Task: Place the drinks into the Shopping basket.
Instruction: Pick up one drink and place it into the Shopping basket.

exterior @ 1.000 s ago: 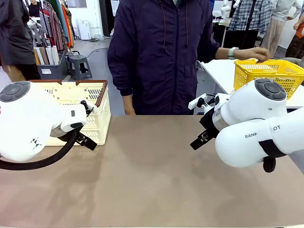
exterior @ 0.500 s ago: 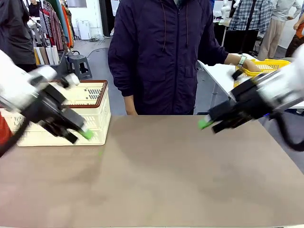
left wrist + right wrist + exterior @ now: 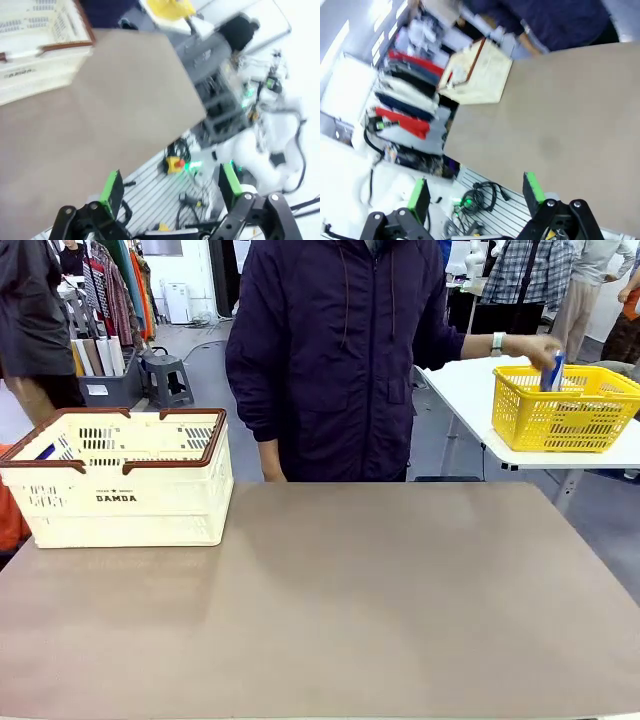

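The cream Shopping basket (image 3: 125,485) with brown rim and "DAMDA" on its side stands at the table's far left; it also appears in the left wrist view as the Shopping basket (image 3: 35,55) and in the right wrist view as the Shopping basket (image 3: 480,75). A person's hand (image 3: 540,350) holds a blue-and-white can (image 3: 553,371) over the yellow mesh basket (image 3: 565,405) on a side table. My left gripper (image 3: 170,187) is open, high above the table's near edge. My right gripper (image 3: 476,192) is open too, with nothing between its fingers.
The brown table (image 3: 320,610) is bare apart from the cream basket. A person in a dark jacket (image 3: 345,350) stands at the far edge. The white side table (image 3: 470,390) lies to the right. Cables and gear (image 3: 190,185) sit below the table's near edge.
Both arms have swung back out of the front view. The person's hand has lifted a blue-and-white can at the yellow basket.
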Available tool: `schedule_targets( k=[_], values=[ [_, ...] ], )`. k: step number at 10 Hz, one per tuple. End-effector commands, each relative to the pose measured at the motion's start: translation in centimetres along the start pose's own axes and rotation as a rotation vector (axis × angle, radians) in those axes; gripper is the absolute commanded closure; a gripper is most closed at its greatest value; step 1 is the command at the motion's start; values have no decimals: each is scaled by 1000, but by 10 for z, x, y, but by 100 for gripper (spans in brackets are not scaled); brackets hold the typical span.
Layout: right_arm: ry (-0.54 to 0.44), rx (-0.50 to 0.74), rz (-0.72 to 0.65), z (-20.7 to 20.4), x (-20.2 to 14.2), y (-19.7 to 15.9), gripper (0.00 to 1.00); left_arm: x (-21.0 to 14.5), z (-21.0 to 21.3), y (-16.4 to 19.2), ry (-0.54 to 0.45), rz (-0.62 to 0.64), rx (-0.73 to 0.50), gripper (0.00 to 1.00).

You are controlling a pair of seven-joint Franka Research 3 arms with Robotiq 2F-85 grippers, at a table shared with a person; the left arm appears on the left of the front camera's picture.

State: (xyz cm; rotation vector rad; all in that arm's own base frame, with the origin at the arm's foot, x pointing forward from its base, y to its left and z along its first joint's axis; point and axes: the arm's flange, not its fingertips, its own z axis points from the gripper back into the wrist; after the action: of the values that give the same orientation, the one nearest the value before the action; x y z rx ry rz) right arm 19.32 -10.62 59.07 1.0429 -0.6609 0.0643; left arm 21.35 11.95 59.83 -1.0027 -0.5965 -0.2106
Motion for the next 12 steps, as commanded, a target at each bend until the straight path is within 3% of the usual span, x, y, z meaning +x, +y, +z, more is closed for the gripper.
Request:
schedule_targets(
  k=[1, 2, 5, 6, 7, 12],
  values=[
    [-107, 6, -103, 13, -58, -54, 0, -30, 36, 47, -164, 75, -29, 0],
    [-145, 24, -149, 30, -69, -75, 0, -59, 69, 76, -270, 152, -43, 0],
    [-197, 8, -221, 44, -82, -108, 0, -87, 104, 121, -397, 285, -73, 0],
    [-164, -126, -217, 30, -77, -112, 0, -82, 95, 124, -403, 319, -41, 0],
    [-201, 28, -243, 93, -54, -100, 0, -101, 107, 116, -388, 296, -40, 0],
    [-201, 28, -243, 93, -54, -100, 0, -101, 107, 116, -388, 296, -40, 0]
  ],
)
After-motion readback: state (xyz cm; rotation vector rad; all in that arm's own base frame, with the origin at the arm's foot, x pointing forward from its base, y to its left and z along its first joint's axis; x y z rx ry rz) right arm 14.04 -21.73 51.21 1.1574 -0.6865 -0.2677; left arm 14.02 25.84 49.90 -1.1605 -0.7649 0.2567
